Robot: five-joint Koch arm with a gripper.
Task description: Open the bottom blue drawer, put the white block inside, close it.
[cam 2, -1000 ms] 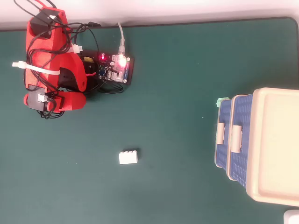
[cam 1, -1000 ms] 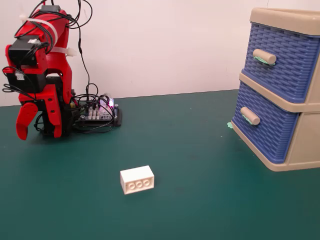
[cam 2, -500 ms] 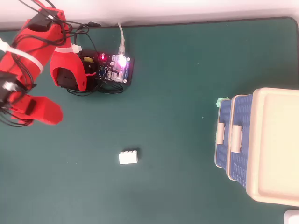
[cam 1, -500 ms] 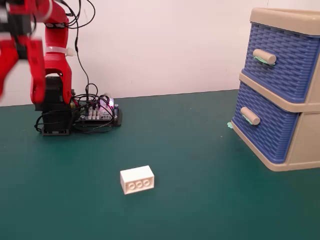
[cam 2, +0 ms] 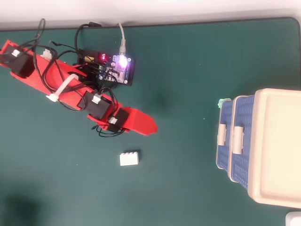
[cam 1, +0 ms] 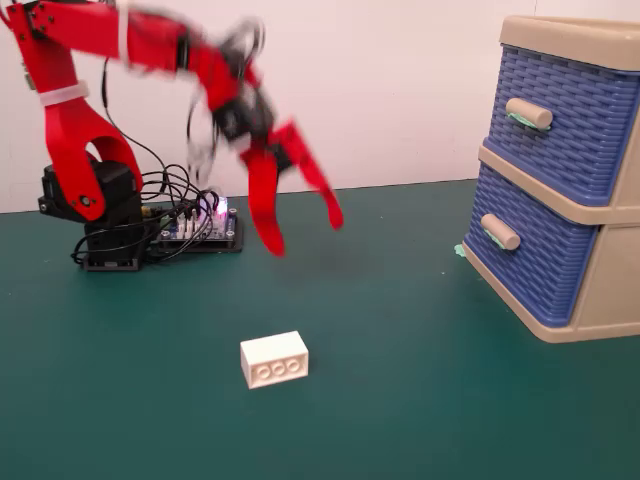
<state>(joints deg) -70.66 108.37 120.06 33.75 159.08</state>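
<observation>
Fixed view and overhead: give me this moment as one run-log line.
gripper: jaws open, empty, in the air | white block: on mat, untouched | bottom blue drawer: closed | step: nothing grasped yet

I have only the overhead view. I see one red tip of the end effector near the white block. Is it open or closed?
Observer: Open. In the fixed view the end effector shows two jaws spread apart, with nothing between them.
Operator: Is it down low?
Observer: No, it hangs in the air, clearly higher than the white block.
Operator: Is the bottom drawer shut?
Observer: Yes, the bottom blue drawer sits flush in its beige frame.
</observation>
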